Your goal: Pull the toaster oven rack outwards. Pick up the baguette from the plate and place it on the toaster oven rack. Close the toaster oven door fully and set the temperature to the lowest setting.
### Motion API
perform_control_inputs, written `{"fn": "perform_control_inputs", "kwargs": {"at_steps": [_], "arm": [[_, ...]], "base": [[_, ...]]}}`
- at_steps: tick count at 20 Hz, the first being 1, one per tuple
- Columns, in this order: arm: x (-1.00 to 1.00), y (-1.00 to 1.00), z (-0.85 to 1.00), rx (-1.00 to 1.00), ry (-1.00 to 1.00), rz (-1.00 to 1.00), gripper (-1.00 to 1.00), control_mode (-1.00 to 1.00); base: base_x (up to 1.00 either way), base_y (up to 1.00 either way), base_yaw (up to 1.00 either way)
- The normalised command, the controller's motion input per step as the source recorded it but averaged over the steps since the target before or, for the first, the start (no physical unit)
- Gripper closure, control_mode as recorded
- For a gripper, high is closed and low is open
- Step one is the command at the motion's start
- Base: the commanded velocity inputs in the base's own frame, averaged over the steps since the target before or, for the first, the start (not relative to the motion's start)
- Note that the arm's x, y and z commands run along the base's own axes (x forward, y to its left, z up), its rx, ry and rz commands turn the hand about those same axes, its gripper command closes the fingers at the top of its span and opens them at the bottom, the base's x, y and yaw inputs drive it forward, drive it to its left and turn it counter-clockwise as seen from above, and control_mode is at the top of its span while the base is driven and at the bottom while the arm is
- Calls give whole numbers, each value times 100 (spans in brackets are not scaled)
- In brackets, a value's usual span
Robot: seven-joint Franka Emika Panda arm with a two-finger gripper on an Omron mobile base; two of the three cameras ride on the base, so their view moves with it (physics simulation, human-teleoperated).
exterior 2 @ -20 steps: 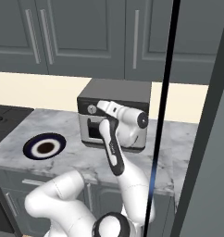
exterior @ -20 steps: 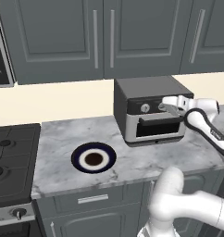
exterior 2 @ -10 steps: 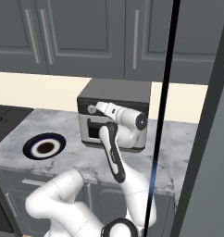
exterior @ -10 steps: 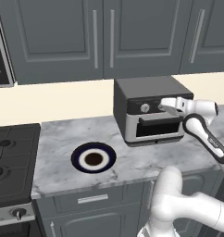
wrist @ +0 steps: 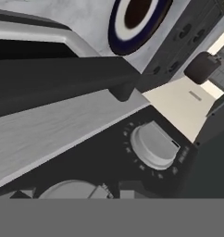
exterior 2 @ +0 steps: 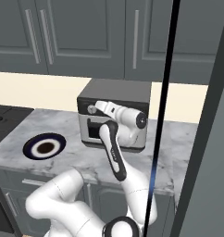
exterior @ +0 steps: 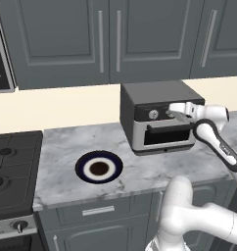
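Observation:
The toaster oven (exterior: 157,98) stands at the counter's back right with its door (exterior: 165,136) shut flat against the front. The rack and the baguette are hidden. The plate (exterior: 98,167) lies bare on the marble to the left of the oven. My gripper (exterior: 172,111) reaches in from the right along the black control strip and is shut on a silver knob (wrist: 77,187), which sits between my fingertips. The neighbouring knob (wrist: 153,144) is free. From the right base, the gripper (exterior 2: 96,107) is at the oven's (exterior 2: 115,97) top front, with the plate (exterior 2: 44,146) at the left.
A black stove (exterior: 10,169) fills the counter's left end. Grey wall cabinets (exterior: 106,39) hang above. The dark door handle bar (wrist: 63,78) runs just beside the knobs. A tall dark panel (exterior 2: 202,139) stands close on the right.
The hand has edged a little left along the control strip and the forearm has swung slightly. The oven, door and plate are unmoved.

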Motion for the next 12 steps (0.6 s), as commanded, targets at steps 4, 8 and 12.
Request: {"fn": "perform_control_inputs", "kwargs": {"at_steps": [4,8,12], "arm": [[58,44,0,-100,72,0,100,-100],[61,41,0,-100,71,0,100,-100],[88,25,-3,-62,64,6,100,-100]], "base": [[0,0,0],[0,0,0],[0,0,0]]}}
